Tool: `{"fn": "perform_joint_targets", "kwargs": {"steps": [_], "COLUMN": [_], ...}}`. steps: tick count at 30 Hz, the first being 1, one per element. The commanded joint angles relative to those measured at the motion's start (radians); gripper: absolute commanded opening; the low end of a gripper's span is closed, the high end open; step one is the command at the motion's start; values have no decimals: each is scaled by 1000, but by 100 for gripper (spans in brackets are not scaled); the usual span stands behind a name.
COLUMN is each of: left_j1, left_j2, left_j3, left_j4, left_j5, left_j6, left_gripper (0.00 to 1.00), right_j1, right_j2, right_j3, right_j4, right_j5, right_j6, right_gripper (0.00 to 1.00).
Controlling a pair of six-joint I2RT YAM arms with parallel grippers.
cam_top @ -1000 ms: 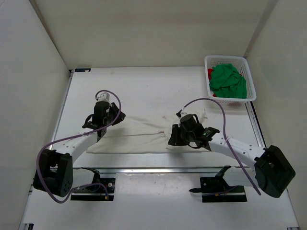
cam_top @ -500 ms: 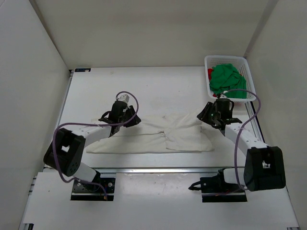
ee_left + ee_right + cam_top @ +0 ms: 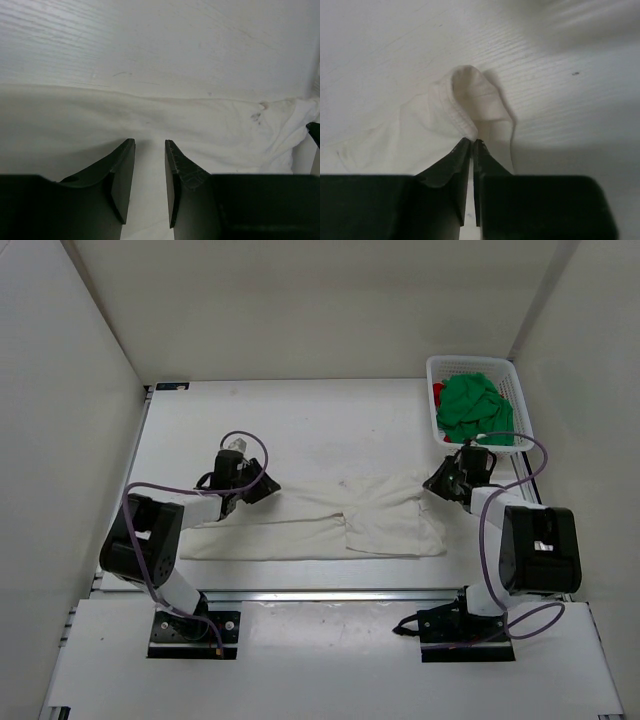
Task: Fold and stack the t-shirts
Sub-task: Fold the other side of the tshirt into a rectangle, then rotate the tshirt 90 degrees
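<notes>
Two-armed, reaches low and outward over table: pinches cream-white t-shirt hem in nearly closed right gripper, holds left gripper part-open, empty, above left end. Lies flat there, long axis left-right.

cream-white t-shirt: we saw plain cream-white cloth without print; the left wrist view showed a few small dark specks near one crumpled edge.
green t-shirt: we noted a bright, plain green.
red t-shirt: we made out only a sliver of bright red.
basket: we found it white, with a fine mesh pattern.
table: we saw white with faint streaky grain lines.
left gripper: we saw matte black fingers, one pad cross-hatched.
right gripper: we saw black as well.
left arm: we noted white links and black joints.
cable: we saw purple.
walls: we found them plain off-white.
</notes>
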Motion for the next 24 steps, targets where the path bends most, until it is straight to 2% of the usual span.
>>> {"fn": "perform_joint_targets", "kwargs": {"steps": [1,8,12,16,18,19,21,23,24], "left_j1": [34,135,167,158,106,92,40,-3,-9], "left_j2": [10,3,-16,-80,-134,-161,-195,-234,-243], "left_j3": [-30,-97,-117,-119,-85,-65,-36,-22,-19], "left_j4": [57,97,94,99,48,10,-19,-50,-56], "left_j5": [58,70,70,79,46,20,6,15,27], "left_j6": [-30,-67,-75,-93,-61,-35,5,22,30], "left_gripper": [41,41,40,40,42,42,43,43,44], "right_j1": [-1,-51,-67,-9,37,72,117,221,250], "right_j2": [25,100,117,8,-59,-105,-182,-216,-225], "right_j3": [36,89,103,115,97,62,24,-19,-26], "right_j4": [119,113,107,18,-31,-25,-39,-73,-74], "right_j5": [-15,0,-10,48,100,105,120,164,178], "right_j6": [10,10,30,1,-1,7,16,14,10], "right_gripper": [1,0,12,36,39,37,26,15,13]}}
